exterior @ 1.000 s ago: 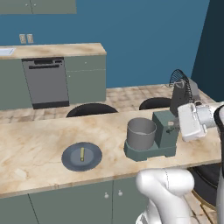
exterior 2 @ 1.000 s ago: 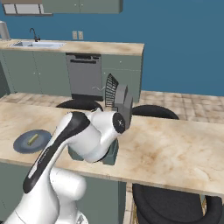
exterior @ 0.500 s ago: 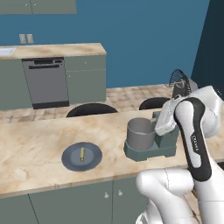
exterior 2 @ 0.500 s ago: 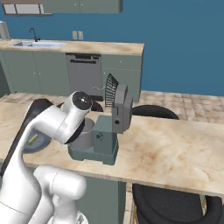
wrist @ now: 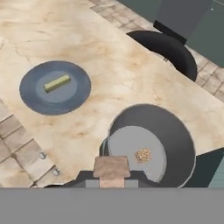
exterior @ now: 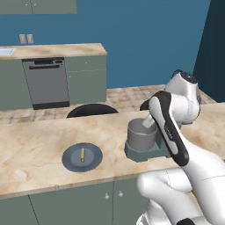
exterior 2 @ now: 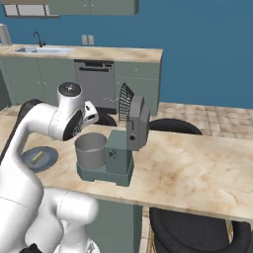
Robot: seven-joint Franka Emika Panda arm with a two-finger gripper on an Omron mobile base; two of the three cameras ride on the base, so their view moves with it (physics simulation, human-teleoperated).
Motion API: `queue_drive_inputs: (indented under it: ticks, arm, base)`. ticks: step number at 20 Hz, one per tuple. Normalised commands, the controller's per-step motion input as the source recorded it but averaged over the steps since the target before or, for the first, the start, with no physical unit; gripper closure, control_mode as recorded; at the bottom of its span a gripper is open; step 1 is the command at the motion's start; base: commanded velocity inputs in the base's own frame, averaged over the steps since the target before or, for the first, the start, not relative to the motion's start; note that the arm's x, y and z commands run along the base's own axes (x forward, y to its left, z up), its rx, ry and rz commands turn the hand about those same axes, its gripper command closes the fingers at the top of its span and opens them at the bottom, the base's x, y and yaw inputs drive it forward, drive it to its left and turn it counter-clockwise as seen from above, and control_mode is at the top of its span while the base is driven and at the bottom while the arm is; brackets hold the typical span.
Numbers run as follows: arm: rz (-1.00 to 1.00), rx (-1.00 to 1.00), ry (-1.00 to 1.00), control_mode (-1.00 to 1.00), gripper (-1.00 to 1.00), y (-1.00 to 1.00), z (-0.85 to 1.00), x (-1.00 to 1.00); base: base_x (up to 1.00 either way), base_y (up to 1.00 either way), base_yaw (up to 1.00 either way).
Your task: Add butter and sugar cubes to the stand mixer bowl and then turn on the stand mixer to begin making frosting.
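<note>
In the hand view my gripper (wrist: 111, 174) is shut on a tan sugar cube (wrist: 111, 166), held above the near rim of the stand mixer bowl (wrist: 175, 144). The grey metal bowl (exterior 2: 90, 150) sits on the dark grey-green stand mixer (exterior 2: 131, 136), and another small brown sugar cube (wrist: 143, 155) lies on its floor. The butter (wrist: 57, 83), a thin yellow stick, lies on a dark round plate (wrist: 30, 98) left of the mixer. In the left base view my arm hides most of the mixer; its base (exterior: 145, 154) and the bowl (exterior: 140, 136) still show.
The plate (exterior: 70, 160) and mixer stand on a marble counter (exterior: 35, 145) with cabinet doors below its near edge. Dark round stools (exterior 2: 173, 126) stand behind the counter. A dishwasher (exterior: 46, 83) and sink (exterior 2: 37, 49) line the far wall.
My arm has swung left from beside the mixer's head across it, so the hand now hangs over the bowl. The plate, butter and mixer have not moved.
</note>
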Motion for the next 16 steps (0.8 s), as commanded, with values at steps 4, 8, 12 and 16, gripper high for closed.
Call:
queue_drive_inputs:
  ticks: [4,8,12,16]
  arm:
    - [-0.15,-0.15,0.08,-1.0,1.0,0.0,-0.24,0.28]
    - [-0.14,-0.13,0.04,-1.0,1.0,0.0,-0.35,0.26]
    - [-0.13,-0.09,0.05,-1.0,1.0,0.0,-0.4,0.32]
    - [-0.14,-0.07,0.06,-1.0,1.0,0.0,-0.39,0.41]
  base:
    - [0.0,0.0,0.0]
    - [0.0,0.0,0.0]
    - [0.0,0.0,0.0]
    - [0.0,0.0,0.0]
